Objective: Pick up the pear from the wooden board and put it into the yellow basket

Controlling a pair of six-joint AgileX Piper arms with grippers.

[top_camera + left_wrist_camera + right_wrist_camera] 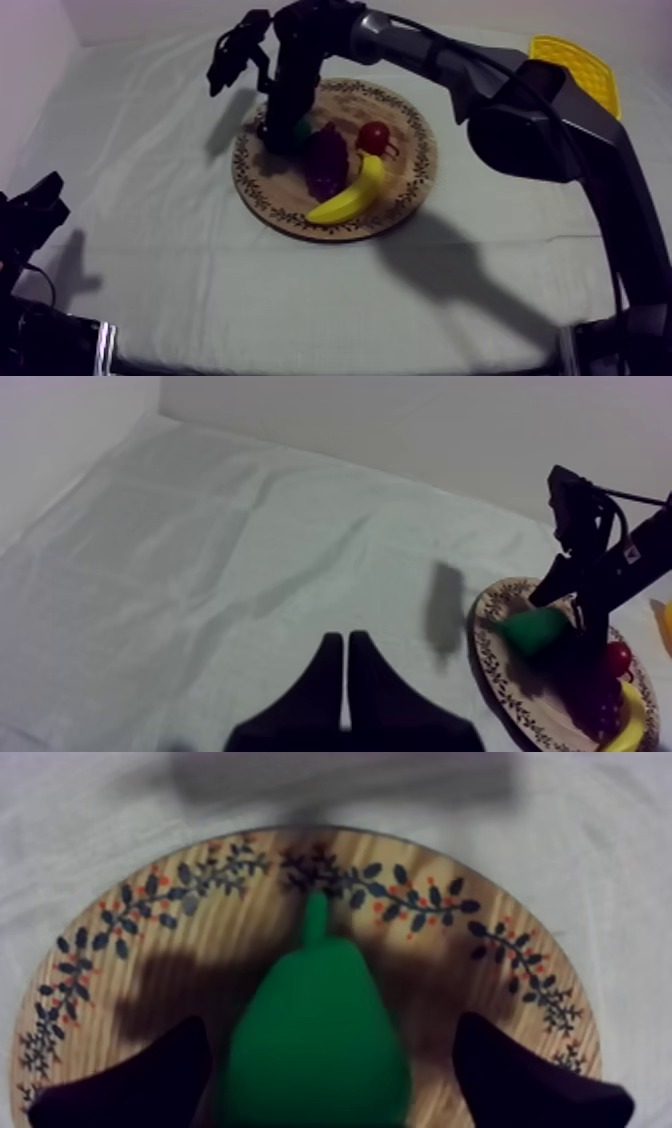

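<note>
The green pear (302,130) lies on the left part of the round wooden board (410,185). My right arm reaches in from the upper right, and its gripper (285,135) points down at the pear. In the right wrist view the pear (315,1042) sits between the two black fingers (130,1082), which stand wide apart; the right gripper (330,1072) is open around it. The yellow basket (575,65) stands at the far right. My left gripper (40,200) rests low at the left, and its fingers (345,676) lie together, shut on nothing.
A bunch of dark grapes (326,160), a banana (350,195) and a small red fruit (373,137) share the board beside the pear. From the left wrist view the pear (535,628) shows on the board's rim (490,646), under the right arm.
</note>
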